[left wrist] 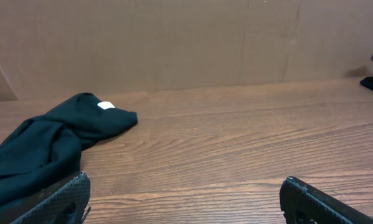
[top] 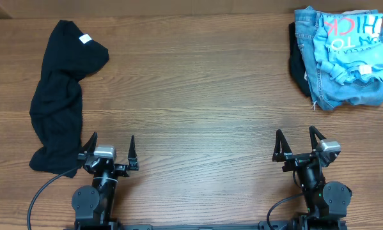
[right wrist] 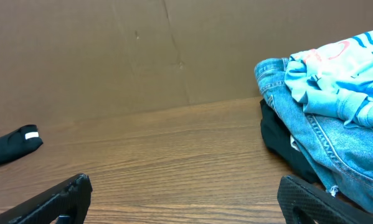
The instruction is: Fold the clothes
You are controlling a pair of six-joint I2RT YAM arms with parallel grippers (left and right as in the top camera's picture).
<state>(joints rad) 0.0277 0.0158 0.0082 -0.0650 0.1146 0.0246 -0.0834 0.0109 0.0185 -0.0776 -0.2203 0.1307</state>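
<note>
The light-blue T-shirt (top: 353, 43) with pink-red and white lettering lies crumpled on top of denim shorts at the far right corner; it also shows in the right wrist view (right wrist: 339, 71). My left gripper (top: 109, 151) is open and empty at the near left, its fingers wide apart over bare wood (left wrist: 185, 198). My right gripper (top: 298, 145) is open and empty at the near right (right wrist: 185, 198), well short of the T-shirt.
Blue denim shorts (top: 337, 86) lie under the T-shirt, with a black garment (top: 298, 69) beneath them. A black garment (top: 60, 96) with a white tag sprawls along the left side, close to my left gripper (left wrist: 49, 140). A brown cardboard wall stands behind the table.
</note>
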